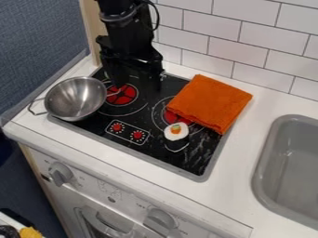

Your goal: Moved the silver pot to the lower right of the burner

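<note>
camera view: pincer [135,83], released, above stovetop [155,149], far left; silver pot [76,98] overlapping stovetop's left edge. advised handling: straddle right handle [115,93] squarely, clench, lift level.

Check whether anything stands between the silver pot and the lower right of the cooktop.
The sushi piece stands on the cooktop, close to the direct line from the pot; it may obstruct.
</note>
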`<state>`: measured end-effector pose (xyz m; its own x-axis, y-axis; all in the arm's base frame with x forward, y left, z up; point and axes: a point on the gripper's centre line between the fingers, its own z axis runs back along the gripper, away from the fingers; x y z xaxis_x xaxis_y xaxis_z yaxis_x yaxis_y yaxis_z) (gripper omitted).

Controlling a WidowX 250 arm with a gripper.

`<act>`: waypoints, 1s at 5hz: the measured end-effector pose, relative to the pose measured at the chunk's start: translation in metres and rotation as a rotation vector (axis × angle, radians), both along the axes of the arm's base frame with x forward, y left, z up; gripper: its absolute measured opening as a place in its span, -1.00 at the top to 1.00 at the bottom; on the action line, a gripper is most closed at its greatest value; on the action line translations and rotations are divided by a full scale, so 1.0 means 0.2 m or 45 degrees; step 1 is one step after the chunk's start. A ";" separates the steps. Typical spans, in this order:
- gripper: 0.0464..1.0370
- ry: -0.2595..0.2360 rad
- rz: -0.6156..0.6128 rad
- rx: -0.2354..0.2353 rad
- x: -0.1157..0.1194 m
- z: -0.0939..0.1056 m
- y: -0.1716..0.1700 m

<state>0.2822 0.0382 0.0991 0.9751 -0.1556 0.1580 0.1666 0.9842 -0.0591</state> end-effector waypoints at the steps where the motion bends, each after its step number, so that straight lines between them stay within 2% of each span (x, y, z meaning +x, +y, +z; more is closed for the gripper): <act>1: -0.93 0.036 -0.001 -0.009 -0.02 -0.04 0.00; 2: -0.93 0.055 0.033 -0.021 -0.06 -0.08 0.05; 3: -0.93 0.031 0.055 -0.003 -0.09 -0.09 0.17; 4: -0.93 0.034 0.147 0.030 -0.14 -0.15 0.37; 5: -0.93 0.135 0.173 0.058 -0.12 -0.30 0.43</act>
